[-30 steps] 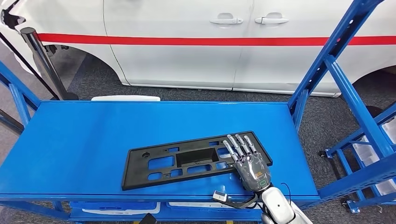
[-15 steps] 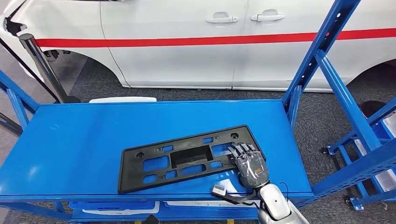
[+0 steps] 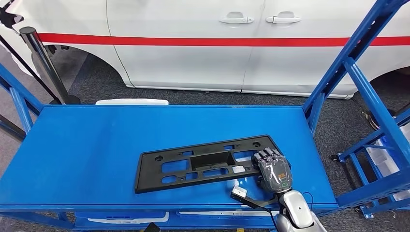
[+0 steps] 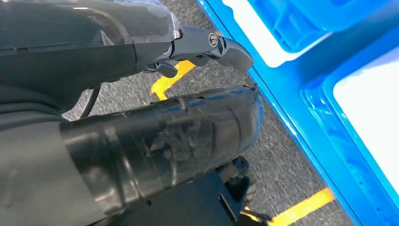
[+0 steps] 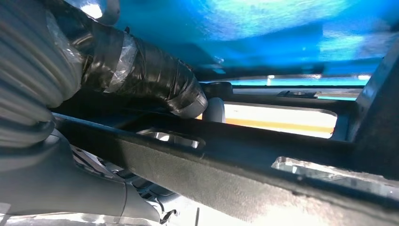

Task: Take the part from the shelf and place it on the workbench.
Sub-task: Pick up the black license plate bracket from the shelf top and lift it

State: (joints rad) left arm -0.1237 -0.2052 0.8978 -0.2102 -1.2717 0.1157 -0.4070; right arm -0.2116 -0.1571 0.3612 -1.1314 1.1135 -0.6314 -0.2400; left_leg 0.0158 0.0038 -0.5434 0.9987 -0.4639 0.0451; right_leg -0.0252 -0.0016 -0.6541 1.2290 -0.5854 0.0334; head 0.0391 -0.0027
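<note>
Nearest, at about five o'clock in the head view, the robot's right hand (image 3: 273,170) curls its fingers (image 3: 269,155) over the right end of the flat black part (image 3: 205,163), gripping it. The part lies on the blue shelf (image 3: 96,145), its long axis running from nine o'clock to three o'clock. The left hand (image 4: 141,141) hangs over the floor, open, its fingers extended; farther off, at twelve o'clock, stands a white car (image 3: 193,48).

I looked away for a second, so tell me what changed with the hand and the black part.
The right hand, whose fingers lay flat and stretched over the black part, has curled them around its right end and now grips it. The part remains flat on the blue shelf, in about the same place.
</note>
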